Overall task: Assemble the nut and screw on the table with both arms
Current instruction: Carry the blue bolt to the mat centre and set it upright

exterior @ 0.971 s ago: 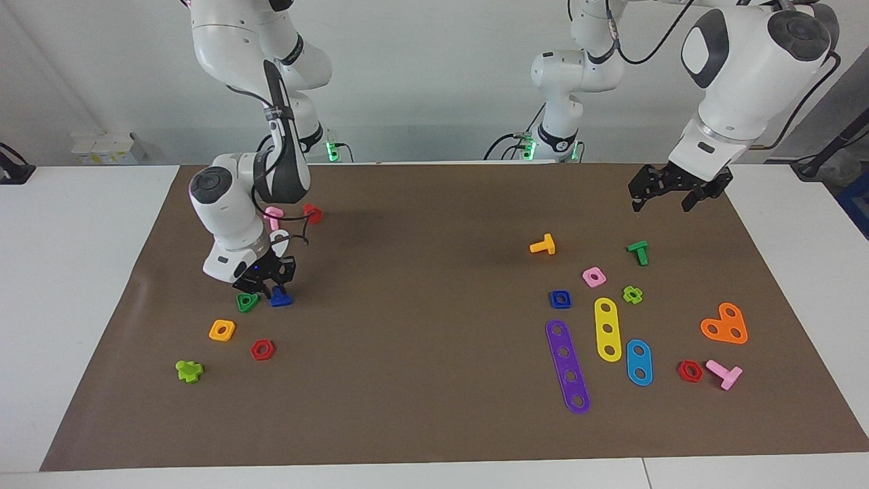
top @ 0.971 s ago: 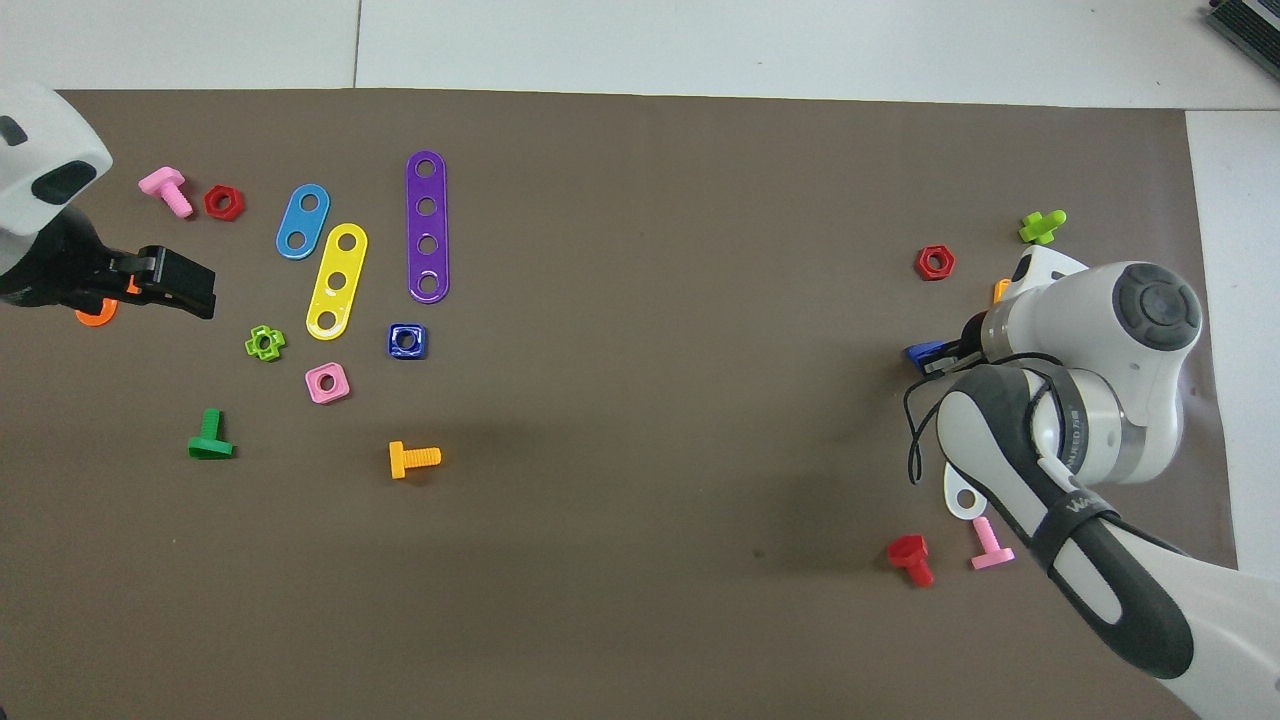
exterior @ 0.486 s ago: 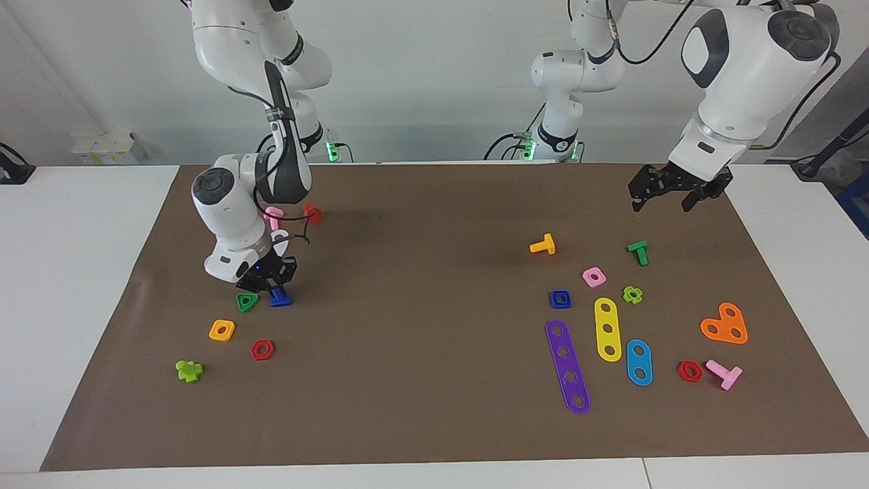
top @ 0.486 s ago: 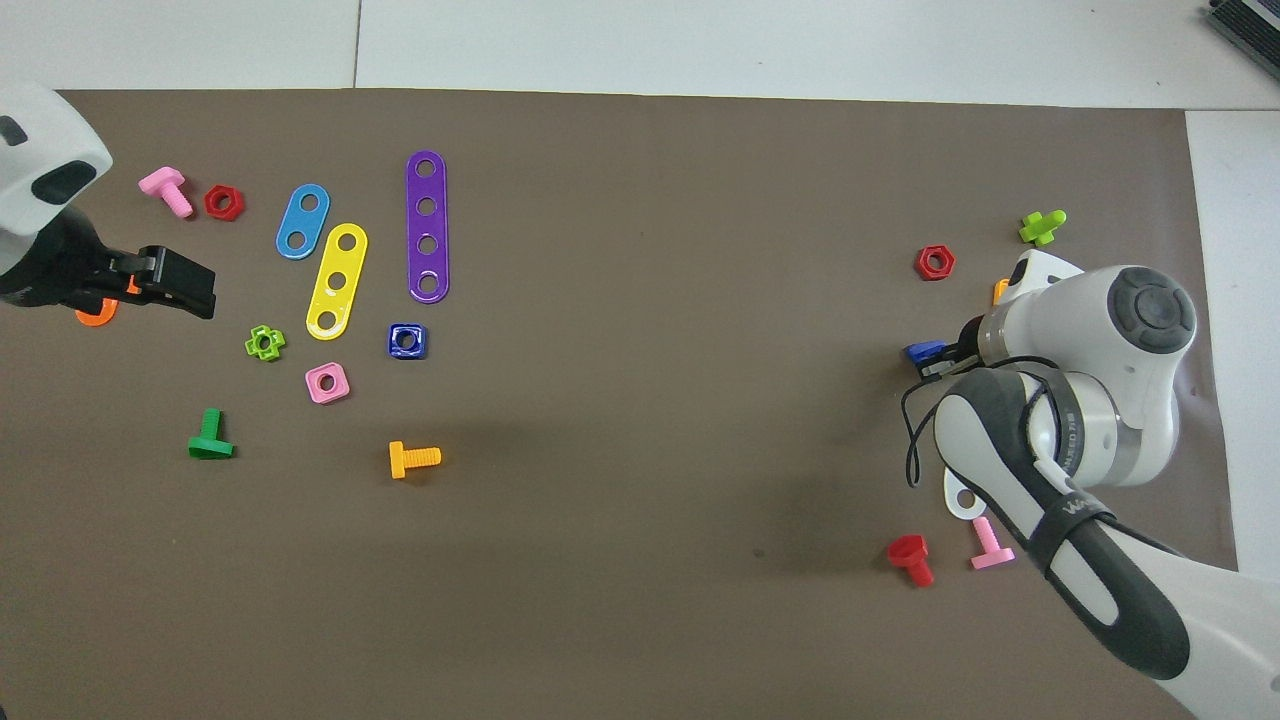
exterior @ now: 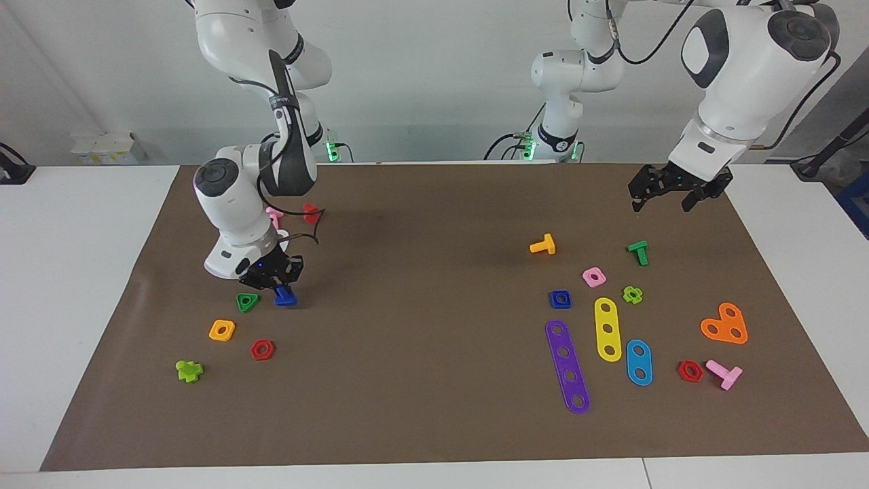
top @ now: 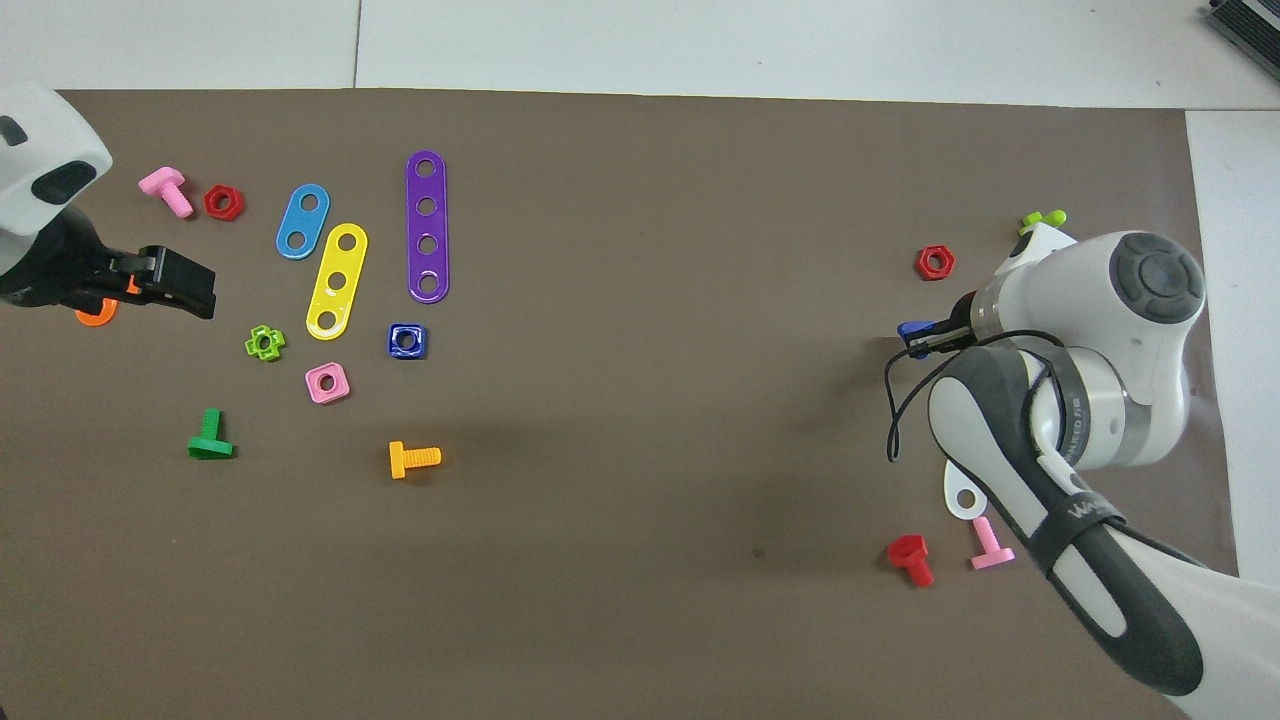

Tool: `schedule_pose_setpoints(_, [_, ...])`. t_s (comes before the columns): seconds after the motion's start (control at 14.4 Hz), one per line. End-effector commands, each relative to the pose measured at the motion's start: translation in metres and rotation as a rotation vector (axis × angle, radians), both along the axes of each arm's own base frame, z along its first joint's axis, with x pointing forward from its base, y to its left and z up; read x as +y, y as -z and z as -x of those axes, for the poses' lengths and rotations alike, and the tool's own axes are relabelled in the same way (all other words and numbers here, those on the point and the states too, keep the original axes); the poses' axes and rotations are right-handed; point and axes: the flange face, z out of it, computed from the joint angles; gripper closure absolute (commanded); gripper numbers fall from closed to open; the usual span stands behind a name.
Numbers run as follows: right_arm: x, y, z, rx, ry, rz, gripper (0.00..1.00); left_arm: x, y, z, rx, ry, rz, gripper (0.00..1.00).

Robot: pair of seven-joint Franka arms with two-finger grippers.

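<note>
The dark blue screw (exterior: pixel 285 297) (top: pixel 912 328) is pinched in my right gripper (exterior: pixel 277 282) (top: pixel 930 340), which is shut on it low over the brown mat (exterior: pixel 421 224) at the right arm's end of the table. The screw is clear of the mat. The dark blue square nut (exterior: pixel 560 299) (top: pixel 406 341) lies flat on the mat toward the left arm's end. My left gripper (exterior: pixel 669 197) (top: pixel 185 285) hangs open and empty over the mat, above the area near a green screw (exterior: pixel 638 252).
Beside the held screw lie a green triangular nut (exterior: pixel 247 301), an orange square nut (exterior: pixel 222 330) and a red hex nut (exterior: pixel 262 349). Around the blue nut are a pink square nut (exterior: pixel 593 276), a purple strip (exterior: pixel 567 365), a yellow strip (exterior: pixel 607 329) and an orange screw (exterior: pixel 543 245).
My right gripper closed on the blue screw, and the arm has risen a little, carrying the screw slightly toward the table's middle. The left arm has stayed still.
</note>
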Motion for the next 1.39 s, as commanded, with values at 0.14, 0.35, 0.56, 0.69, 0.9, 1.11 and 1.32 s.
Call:
schedule_pose_setpoints(0.14, [0.136, -0.052, -0.011, -0.032, 0.133, -0.039, 1.0, 0.003, -0.002, 0.008, -0.013, 0.0, 0.021, 0.0])
schedule_pose_setpoints(0.35, [0.224, -0.048, -0.017, -0.057, 0.21, -0.069, 1.0, 0.003, -0.002, 0.008, -0.013, 0.0, 0.021, 0.0])
schedule_pose_setpoints(0.56, [0.284, -0.022, -0.006, -0.043, 0.238, -0.067, 1.0, 0.003, -0.002, 0.008, -0.015, -0.002, 0.021, 0.0])
schedule_pose_setpoints(0.69, [0.31, 0.01, 0.001, -0.053, 0.241, -0.05, 1.0, 0.003, -0.002, 0.008, -0.013, 0.0, 0.021, 0.0])
schedule_pose_setpoints(0.9, [0.315, 0.03, 0.008, -0.054, 0.251, -0.03, 1.0, 0.004, -0.003, 0.01, -0.007, -0.002, 0.02, 0.0])
schedule_pose_setpoints(1.11, [0.33, 0.05, 0.016, -0.063, 0.267, -0.042, 1.0, -0.003, -0.003, 0.011, -0.01, 0.007, 0.021, 0.0])
schedule_pose_setpoints(1.32, [0.331, 0.054, 0.02, -0.051, 0.284, -0.033, 0.0, -0.005, 0.002, 0.016, 0.008, 0.007, 0.02, 0.0])
